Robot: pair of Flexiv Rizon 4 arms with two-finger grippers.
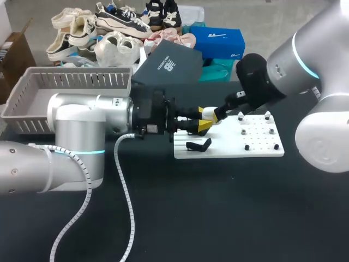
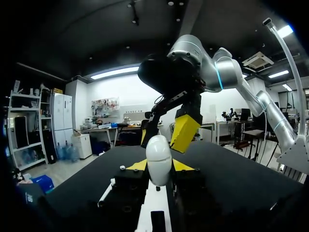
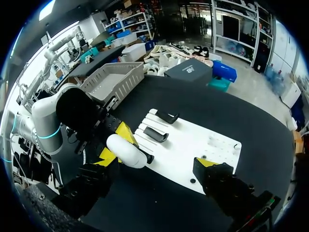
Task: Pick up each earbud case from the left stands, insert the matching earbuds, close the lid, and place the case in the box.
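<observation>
The left tool [image 2: 159, 166] is clamped on the smooth white egg-shaped plastic case [image 2: 159, 154]. The right tool [image 3: 158, 159], spread apart, could knock it loose.

Earbud case [image 1: 209, 115] mostly hidden between fingers [image 1: 205, 126]; lid state unreadable. Small pieces [image 1: 240, 115] on board [image 1: 229, 150] unidentifiable.

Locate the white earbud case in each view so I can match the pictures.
Head view: earbud case in the left pincer, at the white board's left end.
Left wrist view: earbud case upright between its own yellow tips, over the board.
Right wrist view: earbud case in the left pincer, beside the board.
Shared landmark: the white board.
</observation>
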